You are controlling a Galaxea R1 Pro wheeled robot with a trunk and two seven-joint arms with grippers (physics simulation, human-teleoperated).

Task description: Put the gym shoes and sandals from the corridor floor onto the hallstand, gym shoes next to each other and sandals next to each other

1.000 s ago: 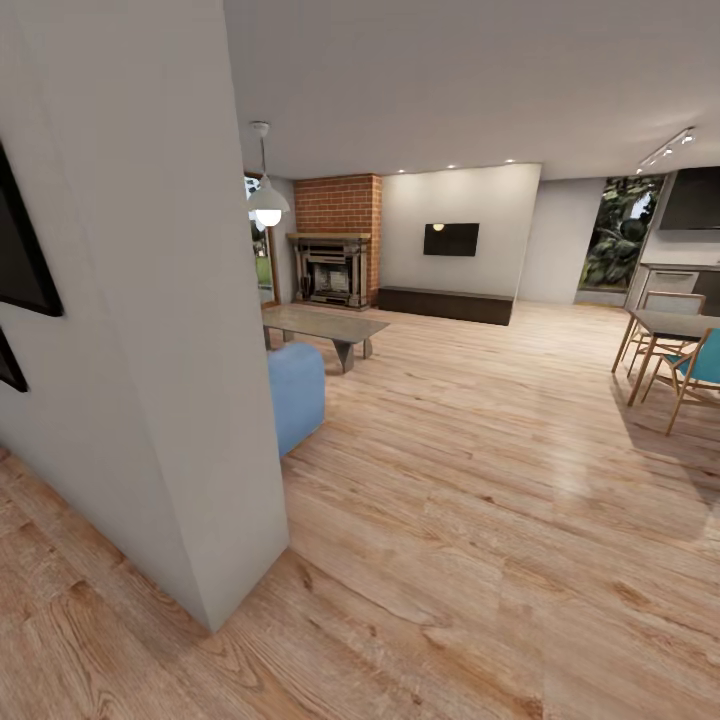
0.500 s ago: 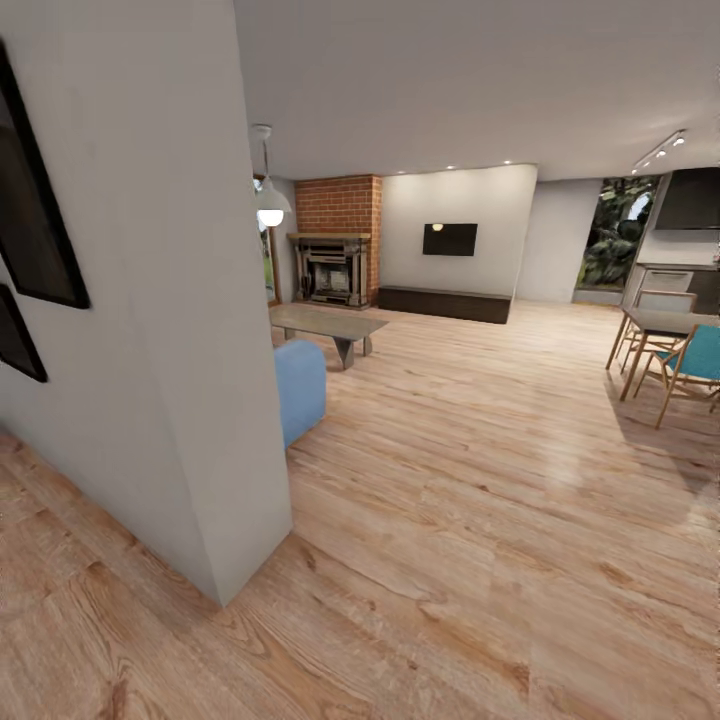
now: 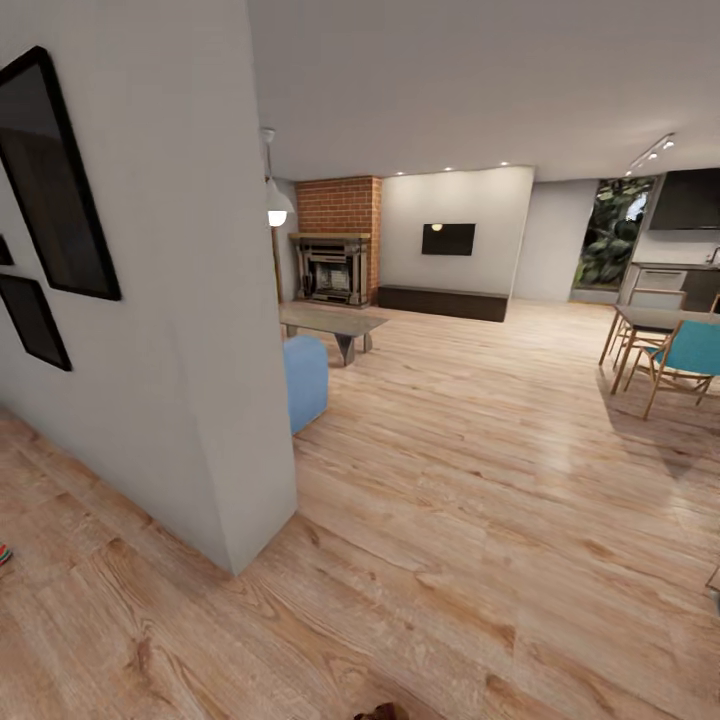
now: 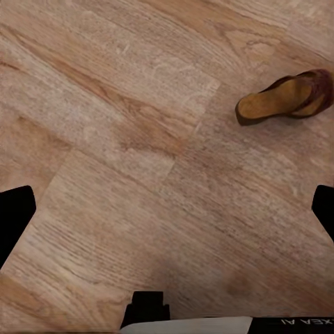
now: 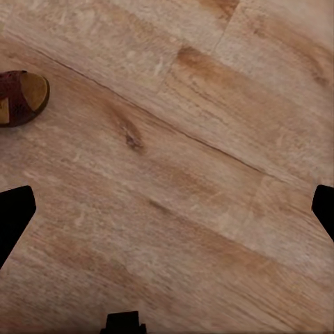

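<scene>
wood-grain plank flooring, the corridor floor [image 3: 470, 520], spreads through the head view toward a large open room, with a pale wall [image 3: 170, 300] rising at nine o'clock and carrying dark framed pictures [image 3: 60, 180]. beyond the wall's corner sit a blue seat [image 3: 305, 380], a low grey table [image 3: 335, 325], a brick fireplace [image 3: 338, 240] and a wall screen [image 3: 448, 239] near twelve o'clock; a dining table with wooden chairs, one teal [image 3: 690, 355], stands at three o'clock. at six o'clock a small dark brown shape [image 3: 378, 712] is cut by the frame edge and is too little to identify; a tiny red-and-green scrap [image 3: 4, 553] at the nine o'clock edge is likewise cut off. in the left wrist view one sandal [image 4: 289, 97] lies flat on the planks toward one o'clock, well apart from the left gripper [image 4: 167, 209], its far end clipped by the frame. in the right wrist view the same sandal [image 5: 21, 97] lies toward ten o'clock, partly cut off, well apart from the right gripper [image 5: 167, 209]. both sets of jaws stand spread wide, only dark fingertips [image 4: 15, 216] showing at the frame's sides, holding nothing and hanging above bare floor.
</scene>
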